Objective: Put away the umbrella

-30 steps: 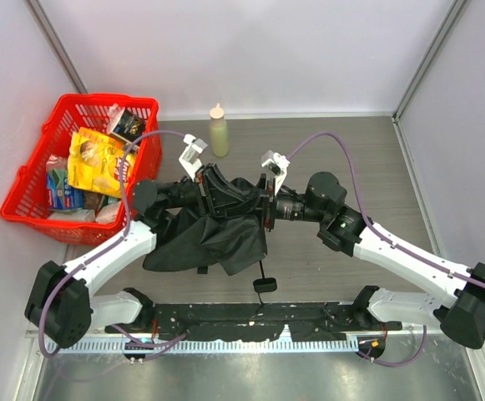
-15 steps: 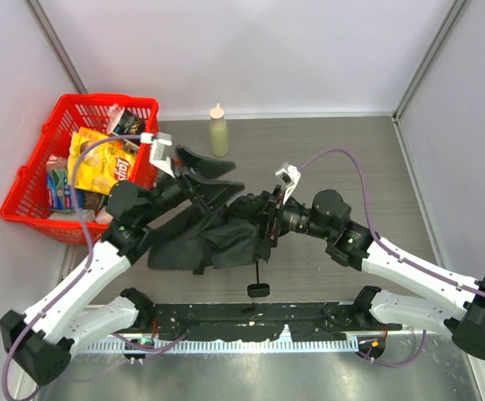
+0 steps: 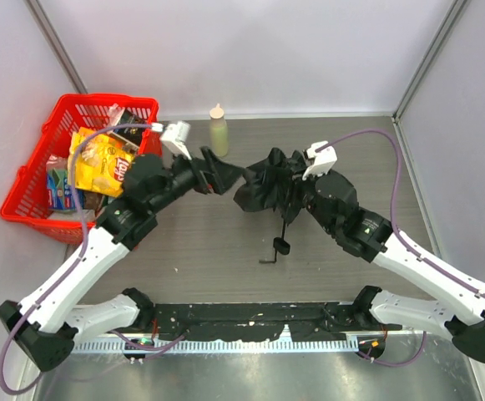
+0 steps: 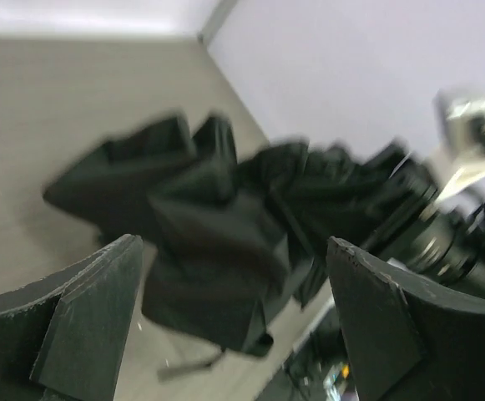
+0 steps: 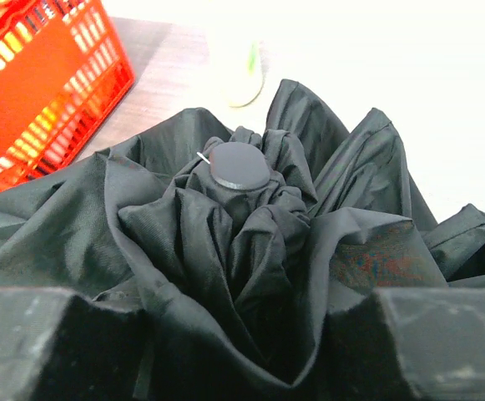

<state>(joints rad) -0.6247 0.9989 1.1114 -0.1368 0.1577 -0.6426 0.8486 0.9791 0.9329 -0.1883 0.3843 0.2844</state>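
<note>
The umbrella (image 3: 265, 180) is a bunched mass of black fabric lifted over the middle of the table. Its thin shaft points toward the arms, with the small handle (image 3: 281, 246) and strap below it. My right gripper (image 3: 296, 196) is shut on the gathered fabric. In the right wrist view the folds fill the gap between its fingers (image 5: 242, 334), under the round top cap (image 5: 239, 165). My left gripper (image 3: 219, 173) stands wide open just left of the fabric. In the left wrist view the umbrella (image 4: 225, 225) lies blurred beyond the spread gripper (image 4: 232, 246), and nothing is held.
A red basket (image 3: 100, 97) full of snack packets sits at the back left, also seen in the right wrist view (image 5: 42, 92). A pale squeeze bottle (image 3: 218, 132) stands at the back edge behind the umbrella. Walls close in the table on three sides.
My left gripper has let go of the fabric and opened wide. My right gripper has carried the umbrella back and to the right, bunching the canopy, with the handle trailing after it.
</note>
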